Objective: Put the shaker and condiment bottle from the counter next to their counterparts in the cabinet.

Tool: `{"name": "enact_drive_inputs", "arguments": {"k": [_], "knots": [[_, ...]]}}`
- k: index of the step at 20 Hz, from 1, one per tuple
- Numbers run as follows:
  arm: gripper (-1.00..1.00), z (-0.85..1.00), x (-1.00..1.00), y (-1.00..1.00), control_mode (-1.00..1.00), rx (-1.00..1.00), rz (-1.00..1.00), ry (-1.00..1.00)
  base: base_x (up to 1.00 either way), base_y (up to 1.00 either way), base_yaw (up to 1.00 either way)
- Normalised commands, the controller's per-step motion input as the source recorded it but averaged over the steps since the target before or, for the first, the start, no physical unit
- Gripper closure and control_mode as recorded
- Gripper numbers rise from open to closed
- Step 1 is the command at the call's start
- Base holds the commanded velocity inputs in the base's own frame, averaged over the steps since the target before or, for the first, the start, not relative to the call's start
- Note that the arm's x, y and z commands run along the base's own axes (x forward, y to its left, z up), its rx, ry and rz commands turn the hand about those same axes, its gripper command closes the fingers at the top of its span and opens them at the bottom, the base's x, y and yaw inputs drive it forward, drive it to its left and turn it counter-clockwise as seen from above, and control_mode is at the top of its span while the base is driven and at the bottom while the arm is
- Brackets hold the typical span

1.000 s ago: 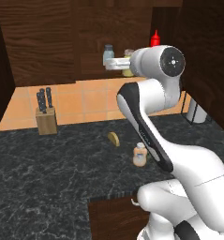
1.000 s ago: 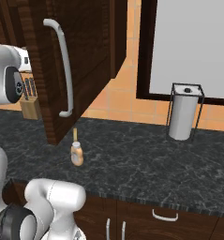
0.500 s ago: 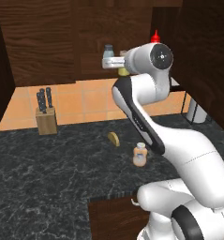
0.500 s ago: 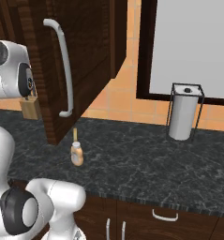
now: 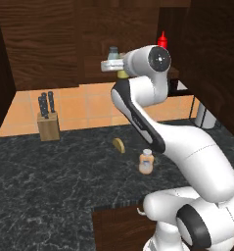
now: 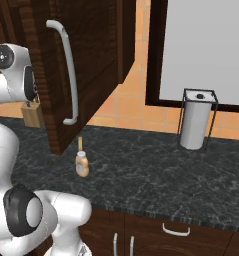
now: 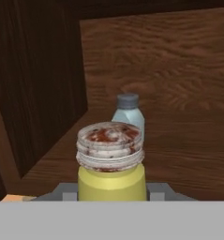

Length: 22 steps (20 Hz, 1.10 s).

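Note:
My gripper (image 7: pixel 111 193) is shut on the yellow-green shaker (image 7: pixel 110 165), whose silvery, stained cap faces the hand camera. It is held at the front of the cabinet shelf (image 7: pixel 188 154). Just behind it on the shelf stands the pale blue-grey shaker (image 7: pixel 129 115). In the left base view the gripper (image 5: pixel 112 65) is up at the shelf, with the yellow-green shaker (image 5: pixel 122 74) just right of the blue-grey shaker (image 5: pixel 113 51), and the red bottle (image 5: pixel 162 39) stands further right. The orange condiment bottle (image 5: pixel 146 162) (image 6: pixel 82 164) stands on the black counter (image 5: pixel 50 181).
The open cabinet door (image 6: pixel 91 60) with its long handle (image 6: pixel 66 75) hangs over the counter beside the arm. A knife block (image 5: pixel 48 125) stands at the back left, and a small yellow piece (image 5: pixel 119 144) lies near the orange bottle. A paper towel holder (image 6: pixel 196 120) is at the right.
The arm's upper joint has swung a little left and up. The hand with the shaker has moved left along the shelf front, closer to the blue-grey shaker.

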Motion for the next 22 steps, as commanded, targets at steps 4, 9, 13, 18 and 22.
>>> {"name": "enact_drive_inputs", "arguments": {"k": [4, 9, 13, 18, 22], "knots": [[1.0, -0.11, 0.31, 0.07, -1.0, 0.0, 0.04, 0.0, 0.0, 0.0, 0.0], [1.0, -0.14, 0.4, 0.02, -1.0, 0.0, 0.04, 0.0, 0.0, 0.0, 0.0], [1.0, -0.19, 0.2, 0.25, -1.0, -0.06, 0.05, 0.0, 0.0, 0.0, 0.0], [1.0, -0.07, 0.3, 0.13, -1.0, -0.03, 0.04, 0.0, 0.0, 0.0, 0.0], [1.0, -0.01, 0.32, 0.0, -1.0, 0.0, 0.03, 0.0, 0.0, 0.0, 0.0]]}}
